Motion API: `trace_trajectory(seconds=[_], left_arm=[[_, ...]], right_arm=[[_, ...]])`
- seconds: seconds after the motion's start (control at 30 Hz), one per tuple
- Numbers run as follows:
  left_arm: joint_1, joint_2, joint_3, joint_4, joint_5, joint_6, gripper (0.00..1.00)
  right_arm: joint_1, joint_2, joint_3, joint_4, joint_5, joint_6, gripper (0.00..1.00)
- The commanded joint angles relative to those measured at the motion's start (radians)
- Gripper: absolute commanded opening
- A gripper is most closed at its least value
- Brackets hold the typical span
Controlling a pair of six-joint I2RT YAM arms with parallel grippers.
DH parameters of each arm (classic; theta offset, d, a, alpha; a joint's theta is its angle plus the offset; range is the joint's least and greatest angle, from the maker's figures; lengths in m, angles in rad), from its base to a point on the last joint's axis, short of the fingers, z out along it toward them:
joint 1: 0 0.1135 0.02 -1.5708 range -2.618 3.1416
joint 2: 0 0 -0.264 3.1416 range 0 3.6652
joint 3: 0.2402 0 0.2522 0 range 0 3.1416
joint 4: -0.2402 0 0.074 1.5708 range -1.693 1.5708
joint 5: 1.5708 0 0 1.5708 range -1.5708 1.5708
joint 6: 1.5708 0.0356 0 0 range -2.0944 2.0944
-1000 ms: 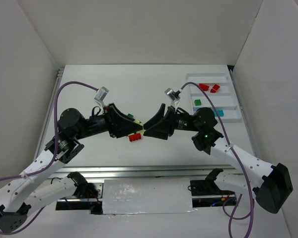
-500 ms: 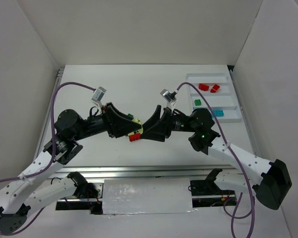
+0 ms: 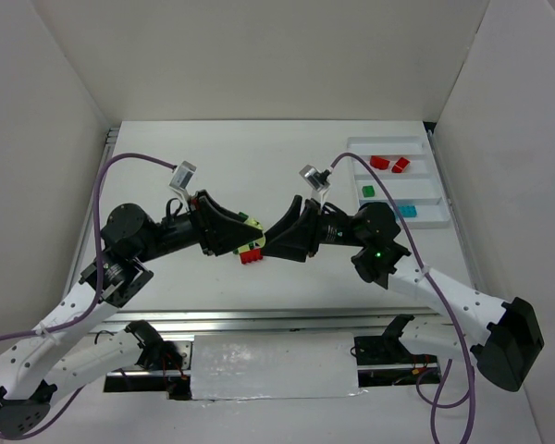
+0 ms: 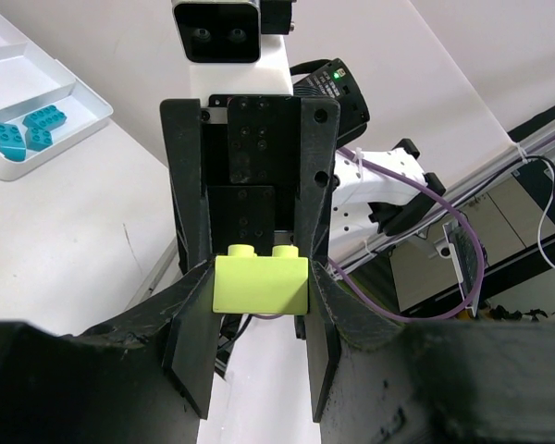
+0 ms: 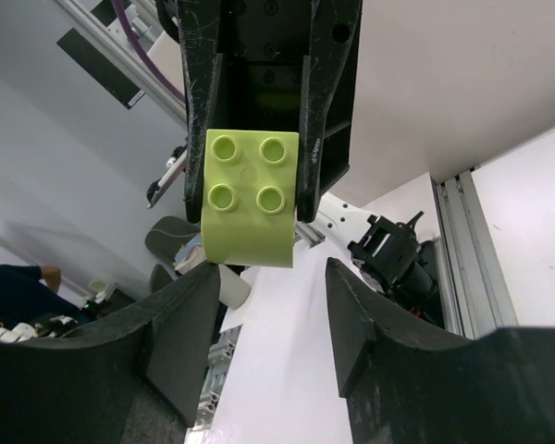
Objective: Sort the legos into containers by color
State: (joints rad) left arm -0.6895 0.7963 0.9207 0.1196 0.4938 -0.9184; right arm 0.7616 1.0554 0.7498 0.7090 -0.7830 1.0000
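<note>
My left gripper [image 3: 248,242] is shut on a pale yellow-green lego [image 4: 261,284] and holds it above the table. In the right wrist view the lego [image 5: 250,199] shows its studs between the left fingers [image 5: 200,111]. My right gripper [image 3: 270,244] is open and faces the left one, with the lego just ahead of its fingertips [image 5: 208,277]. A red lego [image 3: 251,256] and a green lego [image 3: 255,227] lie on the table under the grippers. The white tray [image 3: 424,190] at the back right holds red legos [image 3: 379,162], a green one [image 3: 368,191] and cyan ones [image 3: 407,211].
White walls stand on the left, back and right of the table. A metal rail [image 3: 259,319] runs along the near edge. Purple cables [image 3: 139,159] loop above both arms. In the left wrist view the tray's end [image 4: 79,92] holds cyan legos [image 4: 23,129].
My right gripper has moved left, closer to the left gripper and the yellow-green lego. The left gripper has shifted slightly with the lego still in it.
</note>
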Motion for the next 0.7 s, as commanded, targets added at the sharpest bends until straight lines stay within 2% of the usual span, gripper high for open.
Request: trace_trajectory(seconds=[0.0,0.4,0.67], left_arm=[[-0.007,0.018,0.029,-0.035,0.034,0.030,0.00],[-0.007,0.041,0.030,-0.075,0.015,0.061,0.00],[-0.005,0.038,0.027,-0.097,-0.018,0.070,0.00]], right_arm=[[0.005,0.000,0.074,0.038,0.077,-0.020,0.58],[0.004,-0.018,0.080,0.010,0.088,-0.040,0.62],[0.007,-0.029,0.072,0.040,0.064,-0.024,0.62]])
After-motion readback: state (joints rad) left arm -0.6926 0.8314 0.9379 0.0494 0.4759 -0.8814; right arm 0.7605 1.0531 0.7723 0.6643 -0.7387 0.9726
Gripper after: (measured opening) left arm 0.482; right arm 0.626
